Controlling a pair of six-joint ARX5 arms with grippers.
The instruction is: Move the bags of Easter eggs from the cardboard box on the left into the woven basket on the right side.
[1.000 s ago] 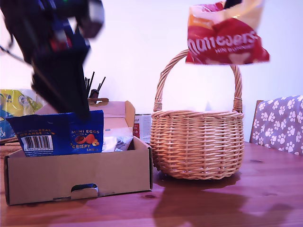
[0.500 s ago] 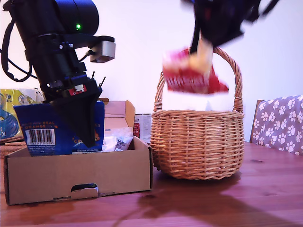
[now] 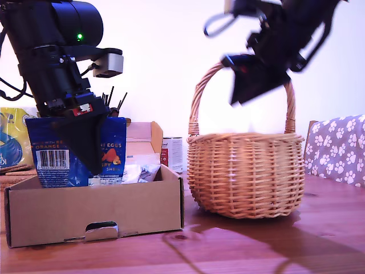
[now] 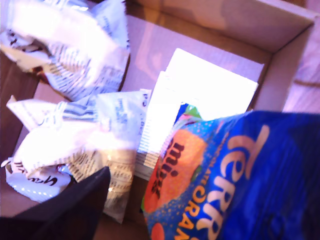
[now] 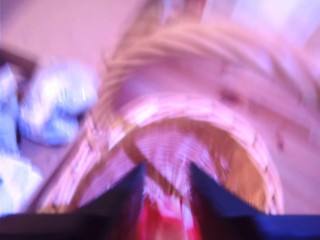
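Strong backlight from the pale wall behind the woven basket (image 3: 245,174) washes my exterior view pinkish. My second gripper (image 3: 255,85) smears with motion blur; its wrist view is soft throughout, and white wrappers (image 4: 65,135) glare.

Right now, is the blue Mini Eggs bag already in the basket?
No. The blue Mini Eggs bag stands over the cardboard box, at my first gripper, apart from the woven basket.
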